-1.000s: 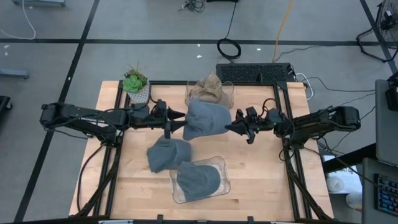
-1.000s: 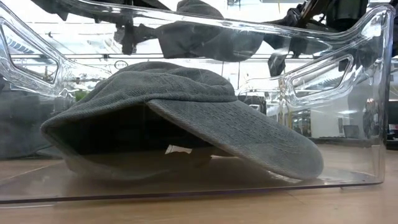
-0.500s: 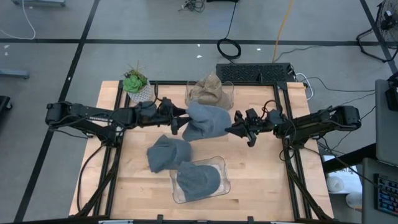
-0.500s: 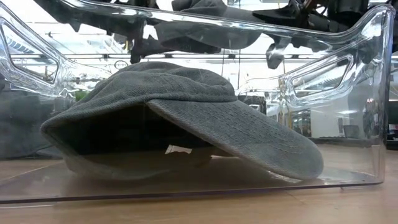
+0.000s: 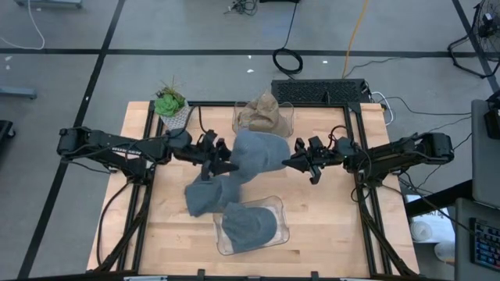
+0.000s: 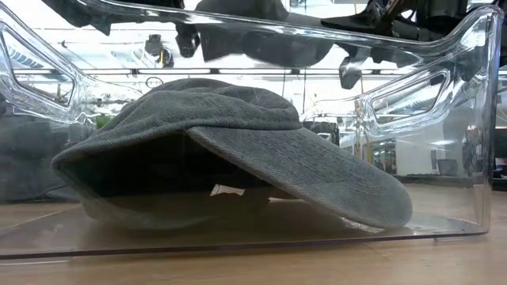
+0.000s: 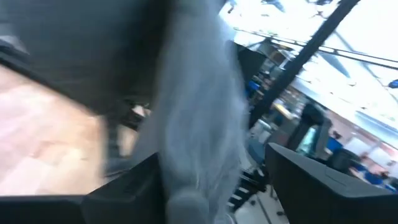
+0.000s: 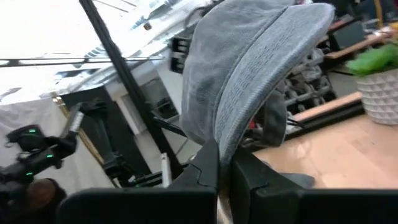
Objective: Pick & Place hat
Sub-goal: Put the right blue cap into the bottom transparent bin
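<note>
The grey hat (image 5: 258, 156) is held in the air above the middle of the table (image 5: 328, 226), between the two arms and well clear of the wood. The right gripper (image 5: 292, 161) is pressed together on the hat's edge; in the right wrist view the fingers (image 8: 208, 168) are seen pinching a thin fold of the fabric, with the crown (image 8: 249, 68) standing up beyond them. The left gripper (image 5: 221, 165) is spread wide just beside the hat's far side; whether it touches the cloth cannot be told, since the left wrist view is blurred and shows only grey fabric (image 7: 199, 118) close ahead.

A second grey hat (image 5: 209, 193) lies on the table below. A third (image 6: 230, 150) is seen lying inside the clear tray (image 5: 276, 204) near the front edge. A tan hat (image 5: 261, 113) sits in a clear container at the back, beside a potted plant (image 5: 170, 105).

Handling is judged as follows. The hat is light and soft, and it droops from a single pinch. The weave looks coarse, so slipping is unlikely. The brim or a doubled seam edge is judged the best place to take hold, being the stiffest part. From one hold the hat can swing or twist, so a second hold on the opposite rim would steady it for placing.
</note>
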Motion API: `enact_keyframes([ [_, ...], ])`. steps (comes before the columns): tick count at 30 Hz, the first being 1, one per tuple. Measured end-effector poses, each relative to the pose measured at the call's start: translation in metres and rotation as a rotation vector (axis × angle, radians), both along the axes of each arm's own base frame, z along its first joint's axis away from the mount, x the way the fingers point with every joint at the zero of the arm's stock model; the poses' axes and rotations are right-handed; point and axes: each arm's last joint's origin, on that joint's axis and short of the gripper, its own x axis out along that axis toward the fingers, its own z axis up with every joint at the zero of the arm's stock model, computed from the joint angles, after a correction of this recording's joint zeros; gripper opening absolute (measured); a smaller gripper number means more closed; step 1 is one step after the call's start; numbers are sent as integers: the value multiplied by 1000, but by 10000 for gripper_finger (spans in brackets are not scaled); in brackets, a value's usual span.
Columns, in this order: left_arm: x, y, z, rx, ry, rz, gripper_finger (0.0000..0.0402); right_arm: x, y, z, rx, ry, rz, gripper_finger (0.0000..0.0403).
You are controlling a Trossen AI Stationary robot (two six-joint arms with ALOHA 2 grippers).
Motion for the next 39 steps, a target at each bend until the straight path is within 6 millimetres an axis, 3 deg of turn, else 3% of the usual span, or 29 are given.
enact_keyframes([
  [16, 0, -13, 2, 41, -34, 3, 242, 1, -8, -4, 7, 40, -107, 2],
  [20, 0, -13, 1, 73, -27, 5, 174, 1, -8, -4, 7, 40, -106, 3],
  [24, 0, -13, 0, 89, -19, -23, 41, 1, -8, -4, 6, 40, -103, 4],
  [27, 0, -13, 0, 88, -20, -30, 19, 1, -8, -4, 6, 40, -115, 15],
  [31, -2, -13, 3, 88, -35, -33, 11, 1, -9, -6, -8, 53, -134, 62],
  [39, -9, -21, 31, 77, -113, -73, 10, 1, -12, -9, -32, 87, -151, 218],
])
